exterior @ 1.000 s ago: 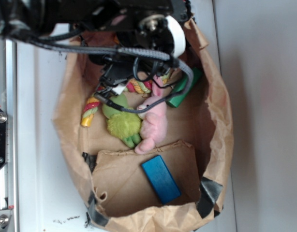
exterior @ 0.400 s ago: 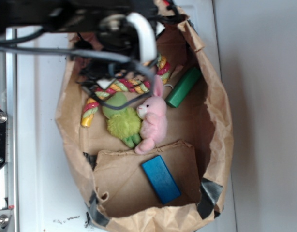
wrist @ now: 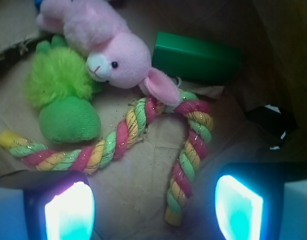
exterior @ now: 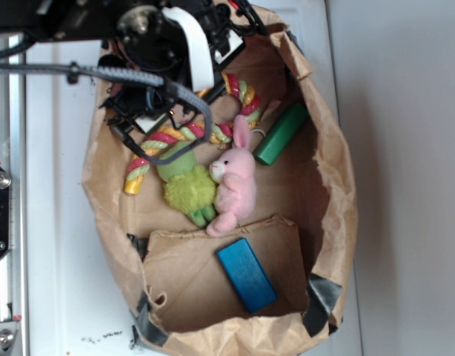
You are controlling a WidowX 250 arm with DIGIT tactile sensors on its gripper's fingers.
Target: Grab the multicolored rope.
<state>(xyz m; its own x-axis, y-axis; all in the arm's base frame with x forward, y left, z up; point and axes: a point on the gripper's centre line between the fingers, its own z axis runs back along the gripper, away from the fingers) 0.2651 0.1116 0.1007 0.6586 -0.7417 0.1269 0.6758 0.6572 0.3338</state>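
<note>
Gripper [wrist: 153, 210] open, fingers wide apart, holding nothing, above multicolored rope [wrist: 128, 130]. Rope bent in V on paper bag [exterior: 331, 193] floor. Pink bunny [wrist: 111, 52] ear touching rope bend. Green plush [wrist: 63, 95] just beside rope; green block [wrist: 196, 57] behind bunny.

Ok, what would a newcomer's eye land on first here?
Likely the multicolored rope, bent in a hook across the paper bag's floor, with the open gripper above it. Next, the pink plush bunny beside a fuzzy green plush toy, its ear lying over the rope's bend.
</note>
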